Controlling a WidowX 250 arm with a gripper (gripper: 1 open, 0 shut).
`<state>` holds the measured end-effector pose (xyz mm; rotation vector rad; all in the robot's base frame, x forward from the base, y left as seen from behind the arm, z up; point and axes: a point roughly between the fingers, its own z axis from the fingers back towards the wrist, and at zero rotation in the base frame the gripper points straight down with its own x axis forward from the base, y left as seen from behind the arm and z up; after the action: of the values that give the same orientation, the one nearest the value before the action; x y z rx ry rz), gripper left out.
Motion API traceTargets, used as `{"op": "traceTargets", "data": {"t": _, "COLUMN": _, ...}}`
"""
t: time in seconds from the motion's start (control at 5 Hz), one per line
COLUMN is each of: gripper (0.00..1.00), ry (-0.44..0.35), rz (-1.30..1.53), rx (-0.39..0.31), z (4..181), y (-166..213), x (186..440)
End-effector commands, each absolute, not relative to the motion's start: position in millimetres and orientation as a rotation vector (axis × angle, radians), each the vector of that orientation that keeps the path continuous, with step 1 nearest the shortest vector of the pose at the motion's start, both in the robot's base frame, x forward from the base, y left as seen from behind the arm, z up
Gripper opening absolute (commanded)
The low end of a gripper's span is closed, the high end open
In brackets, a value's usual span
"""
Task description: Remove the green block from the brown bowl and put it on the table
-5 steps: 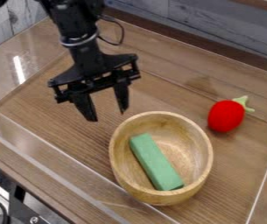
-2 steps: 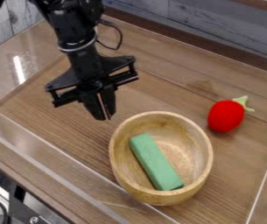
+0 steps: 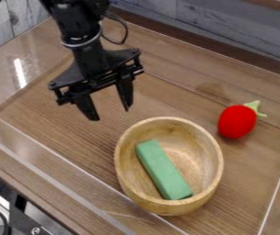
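Camera: tool (image 3: 106, 102) pointing down (fingers apart).

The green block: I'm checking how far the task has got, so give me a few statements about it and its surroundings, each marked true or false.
1. The green block lies inside the brown bowl. True.
2. The gripper is shut on the green block. False: its fingers are apart, above the table beside the bowl, holding nothing.
3. A red strawberry toy sits on the table outside the bowl. True.
4. The bowl is tipped on its side. False: it stands upright.
5. The strawberry toy touches the green block. False: the bowl's rim separates them.
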<state>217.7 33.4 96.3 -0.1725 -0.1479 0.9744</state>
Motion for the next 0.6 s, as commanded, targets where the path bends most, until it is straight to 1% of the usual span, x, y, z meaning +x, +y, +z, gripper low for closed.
{"op": "traceTargets", "data": {"t": 0.0, "gripper": 0.00, "ry": -0.200, "rz": 0.998, "rx": -0.168, "z": 100.1, "y": 29.7, "x": 222.5}}
{"op": "traceTargets", "data": {"t": 0.2, "gripper": 1.00, "ry": -0.214, "rz": 1.007, "rx": -0.155, "z": 97.2, "y": 30.2, "x": 227.2}}
{"op": "traceTargets", "data": {"t": 0.4, "gripper": 1.00, "ry": -0.226, "rz": 1.012, "rx": -0.139, "z": 94.4, "y": 30.2, "x": 230.7}}
